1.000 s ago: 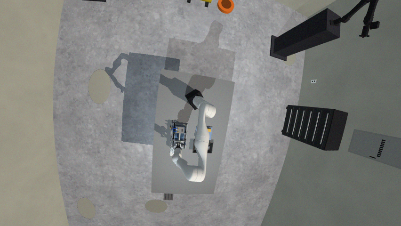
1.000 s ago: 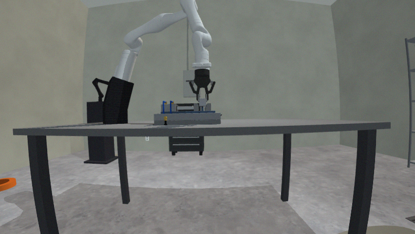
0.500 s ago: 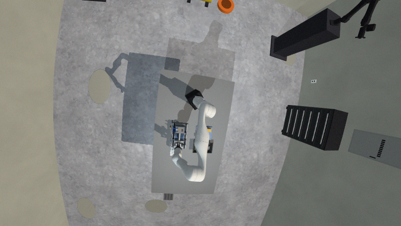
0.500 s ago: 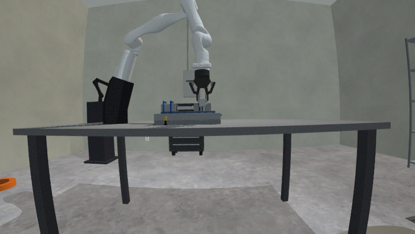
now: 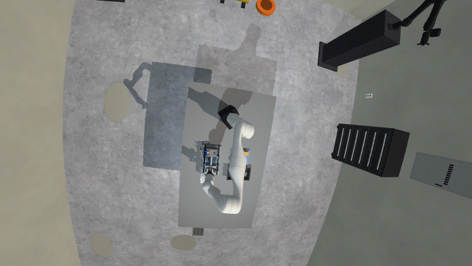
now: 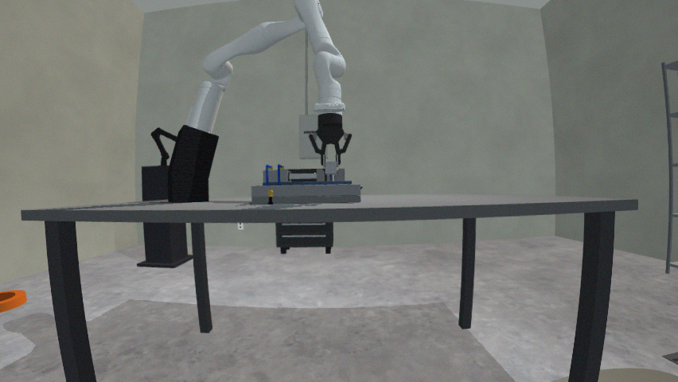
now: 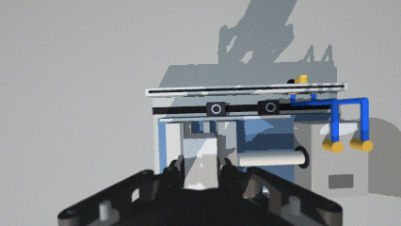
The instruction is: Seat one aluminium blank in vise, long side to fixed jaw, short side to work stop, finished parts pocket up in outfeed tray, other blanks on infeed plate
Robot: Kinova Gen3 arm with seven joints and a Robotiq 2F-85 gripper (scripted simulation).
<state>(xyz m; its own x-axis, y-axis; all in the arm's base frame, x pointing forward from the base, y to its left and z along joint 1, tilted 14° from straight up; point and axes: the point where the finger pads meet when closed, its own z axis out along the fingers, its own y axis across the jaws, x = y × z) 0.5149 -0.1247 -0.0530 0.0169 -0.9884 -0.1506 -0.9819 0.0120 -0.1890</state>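
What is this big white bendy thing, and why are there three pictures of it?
The white thing is a robot arm. At its tip is a black gripper with two fingers, a bit like a hand.

One picture looks straight down from the ceiling. One looks from the side, low, at the grey table. The third comes from a small camera on the arm's wrist, so you see the fingers at the bottom.

On the table sits a vise, a machine that squeezes metal pieces to keep them steady. It has blue hoses with yellow ends.

Right now the fingers are squeezed shut on a silvery metal block, held just above the vise. I can't tell which kind of block it is.
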